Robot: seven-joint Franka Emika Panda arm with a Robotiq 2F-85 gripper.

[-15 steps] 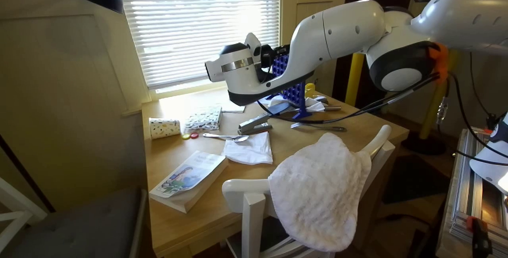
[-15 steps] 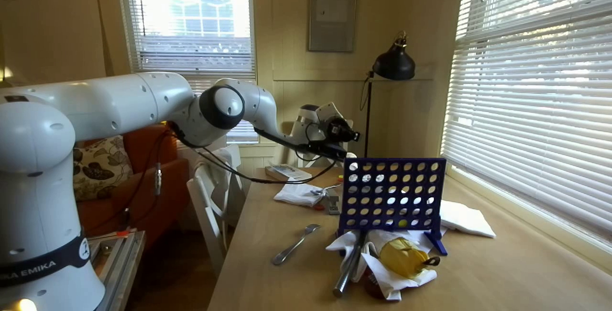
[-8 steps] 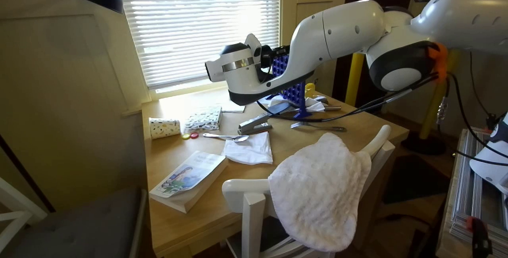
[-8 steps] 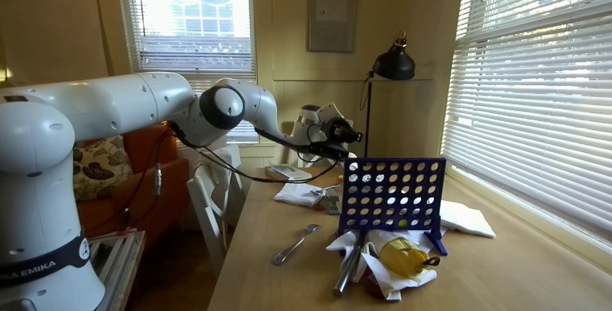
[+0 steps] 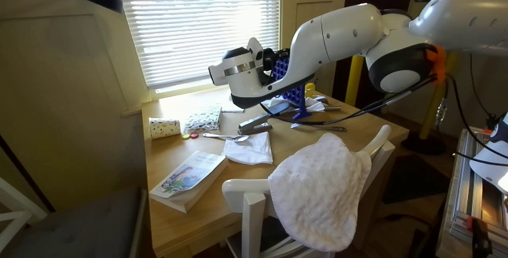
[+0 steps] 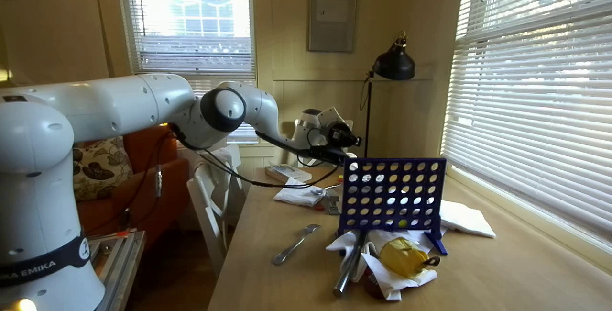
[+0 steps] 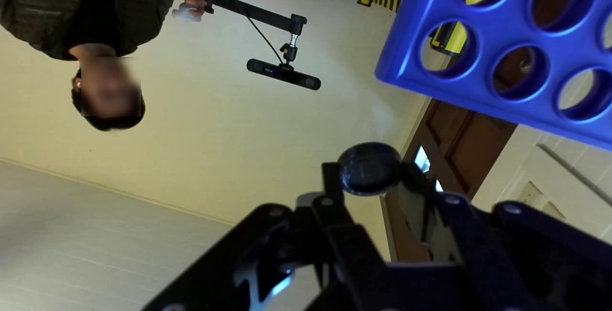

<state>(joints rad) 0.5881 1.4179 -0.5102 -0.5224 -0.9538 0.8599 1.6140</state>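
Note:
My gripper (image 6: 354, 139) is raised near the upper left corner of an upright blue game grid (image 6: 394, 191) in an exterior view. In the wrist view, which is upside down, its two fingertips (image 7: 369, 177) pinch a dark, glossy round disc (image 7: 370, 162) by its edges. The grid (image 7: 483, 50) fills the upper right there, apart from the disc. In an exterior view the gripper (image 5: 281, 54) is partly behind the forearm and overlaps the grid (image 5: 293, 92). A yellow-green disc (image 6: 403, 223) shows in the grid's bottom row.
A fork (image 6: 295, 245), napkins with a metal handle (image 6: 348, 265) and a yellow bundle (image 6: 404, 257) lie before the grid. A stapler (image 5: 254, 123), spoon (image 5: 226, 136), book (image 5: 190, 178), cup (image 5: 164, 128), patterned box (image 5: 204, 118) and red disc (image 5: 194, 135) lie on the table.
The arm and gripper have sunk slightly over the last half second and shifted a little toward the grid. The objects on the table have not moved.

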